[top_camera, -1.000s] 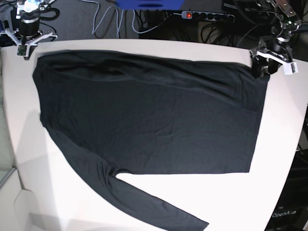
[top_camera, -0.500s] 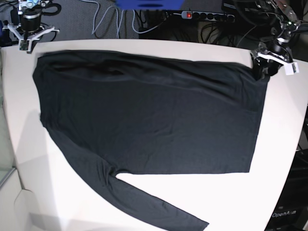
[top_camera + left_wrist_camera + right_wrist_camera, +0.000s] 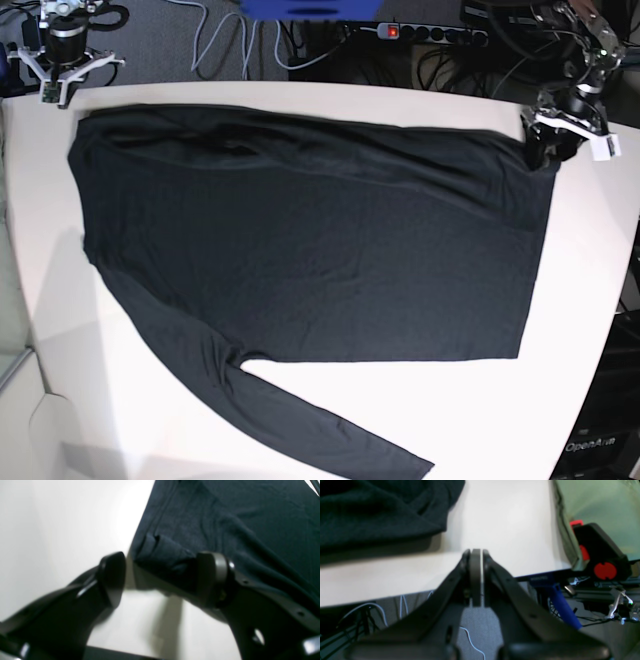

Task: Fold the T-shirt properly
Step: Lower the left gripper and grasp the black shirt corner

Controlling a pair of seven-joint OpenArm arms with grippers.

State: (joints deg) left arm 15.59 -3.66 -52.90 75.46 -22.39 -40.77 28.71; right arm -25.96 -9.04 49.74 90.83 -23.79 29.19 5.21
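On white table [image 3: 590,260], black T-shirt [image 3: 310,250], seemingly flat.

base overhead, wrist views close, table-level

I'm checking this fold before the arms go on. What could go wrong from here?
1. The left gripper stands open at the T-shirt corner, one finger above the cloth, one above the bare table; closing lower down may catch only a thin edge, which may slip.
2. The right gripper is shut, off the shirt just inside the table edge, so a one-sided pull may skew it.
3. One sleeve trails loose and may drag.
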